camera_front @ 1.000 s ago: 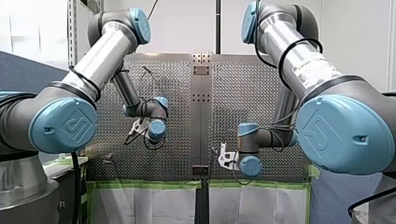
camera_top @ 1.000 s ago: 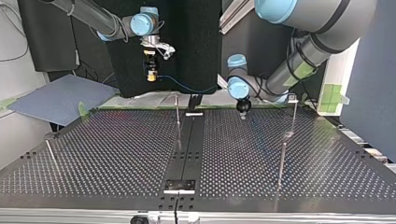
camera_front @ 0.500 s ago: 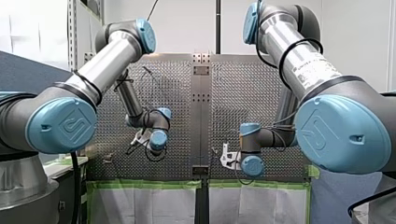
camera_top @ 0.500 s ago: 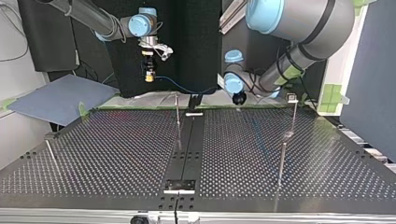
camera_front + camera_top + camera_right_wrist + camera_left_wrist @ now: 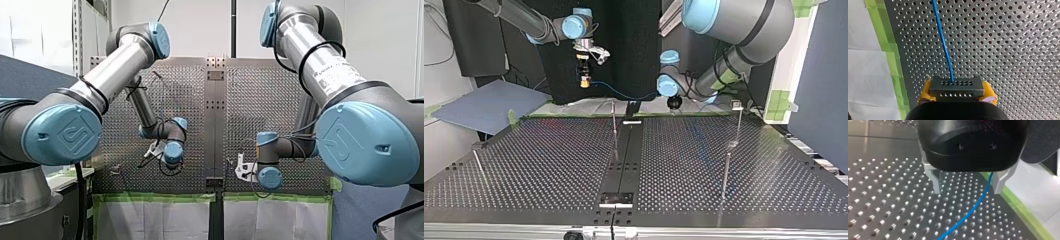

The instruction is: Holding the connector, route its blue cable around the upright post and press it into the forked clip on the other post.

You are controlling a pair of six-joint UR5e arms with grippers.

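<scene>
My right gripper (image 5: 957,96) has its yellow pads shut on a dark grey connector (image 5: 956,87) with rows of holes. The blue cable (image 5: 943,37) leaves the connector and runs ahead over the perforated plate. In the top view my right gripper (image 5: 584,80) hangs above the table's far edge, and the cable (image 5: 624,93) sags toward my left gripper (image 5: 674,103). My left gripper (image 5: 967,187) is open, and the cable (image 5: 973,207) passes below and between its pale fingers without touching them. An upright post (image 5: 614,122) stands near the centre strip. A post with a clip head (image 5: 737,105) stands at the top view's right.
A shorter post (image 5: 726,172) stands nearer the camera at the top view's right, and a leaning rod (image 5: 479,165) at its left. A black centre strip (image 5: 624,155) splits the perforated table. Green tape (image 5: 890,62) edges the plate. A grey-blue board (image 5: 489,105) lies beyond the far left corner.
My left arm has swung toward the top view's left and further back, bringing its open gripper over the cable. My right gripper has held nearly still with the connector.
</scene>
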